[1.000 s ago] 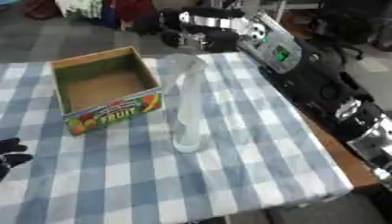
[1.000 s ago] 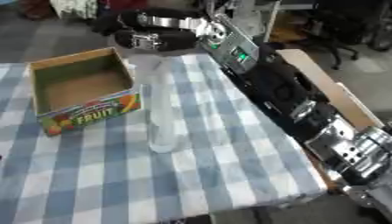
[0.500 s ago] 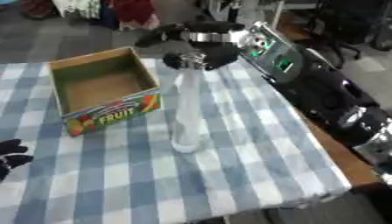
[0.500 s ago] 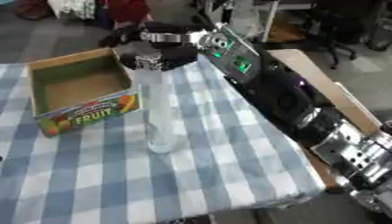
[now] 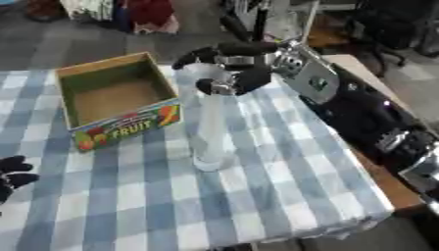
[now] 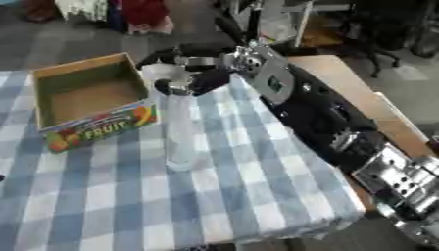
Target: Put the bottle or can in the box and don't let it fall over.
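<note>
A tall clear plastic bottle (image 5: 208,127) stands upright on the blue-and-white checked cloth, right of the box. My right hand (image 5: 233,68) reaches in from the upper right and sits at the bottle's top, fingers and thumb open around its neck. The open cardboard box (image 5: 116,102) with "FRUIT" printed on its front stands at the left, nothing showing inside it. My left hand (image 5: 12,174) shows only as dark curled fingers at the lower left edge, holding nothing.
The table's right edge (image 5: 377,171) runs close under my right arm, with floor and chairs beyond. Checked cloth (image 5: 171,206) stretches in front of the bottle and box.
My right hand has swung down and left from behind the bottle to its top, fingers still open. The bottle still stands in the same spot.
</note>
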Controlling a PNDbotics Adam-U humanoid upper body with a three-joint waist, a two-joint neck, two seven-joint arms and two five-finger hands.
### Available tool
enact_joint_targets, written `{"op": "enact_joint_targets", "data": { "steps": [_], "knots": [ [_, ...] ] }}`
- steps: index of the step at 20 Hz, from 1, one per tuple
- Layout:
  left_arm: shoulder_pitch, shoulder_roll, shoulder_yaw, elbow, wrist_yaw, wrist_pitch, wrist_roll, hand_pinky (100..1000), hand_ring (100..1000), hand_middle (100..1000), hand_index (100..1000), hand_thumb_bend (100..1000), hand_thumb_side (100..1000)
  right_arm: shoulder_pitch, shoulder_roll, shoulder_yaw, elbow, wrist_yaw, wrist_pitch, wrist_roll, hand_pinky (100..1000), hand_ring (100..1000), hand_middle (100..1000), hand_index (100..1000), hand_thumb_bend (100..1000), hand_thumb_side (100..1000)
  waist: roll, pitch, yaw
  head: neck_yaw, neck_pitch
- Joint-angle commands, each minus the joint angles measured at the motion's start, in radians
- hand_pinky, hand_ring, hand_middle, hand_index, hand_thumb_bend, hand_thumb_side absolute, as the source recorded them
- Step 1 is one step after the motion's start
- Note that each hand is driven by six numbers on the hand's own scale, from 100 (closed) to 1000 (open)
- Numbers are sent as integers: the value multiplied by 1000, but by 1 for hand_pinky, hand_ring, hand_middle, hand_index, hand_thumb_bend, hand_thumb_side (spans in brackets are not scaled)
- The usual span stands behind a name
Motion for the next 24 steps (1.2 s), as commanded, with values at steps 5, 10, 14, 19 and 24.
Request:
{"op": "enact_joint_targets", "data": {
  "steps": [5, 10, 14, 19, 24],
  "knots": [
    [-8, 21, 2, -10, -5, 0, -3, 802, 617, 611, 750, 188, 1000, -12, -22, -30, 17, 20, -318, 314, 962, 939, 943, 1000, 100, 1000, 4, -11, 0, 2, -5],
    [-9, 20, 1, -10, -4, 0, -4, 802, 616, 610, 750, 189, 1000, -15, -14, -33, 26, 28, -318, 314, 854, 821, 839, 946, 100, 866, 4, -11, 2, 1, -5],
    [-9, 20, 1, -10, -4, 0, -5, 802, 616, 610, 749, 189, 1000, -25, -8, -41, 12, 0, -318, 314, 688, 670, 691, 836, 100, 578, 4, -11, 3, 0, -5],
    [-9, 19, -1, -9, -3, 0, -8, 803, 615, 609, 749, 190, 1000, -45, 9, -45, 1, -23, -318, 314, 529, 534, 503, 629, 100, 197, 4, -12, 6, -5, -4],
    [-10, 18, -2, -9, -2, 1, -10, 803, 615, 611, 748, 190, 1000, -65, 31, -51, 6, -28, -318, 314, 418, 436, 371, 438, 100, 137, 3, -12, 9, -14, -4]
  ]
}}
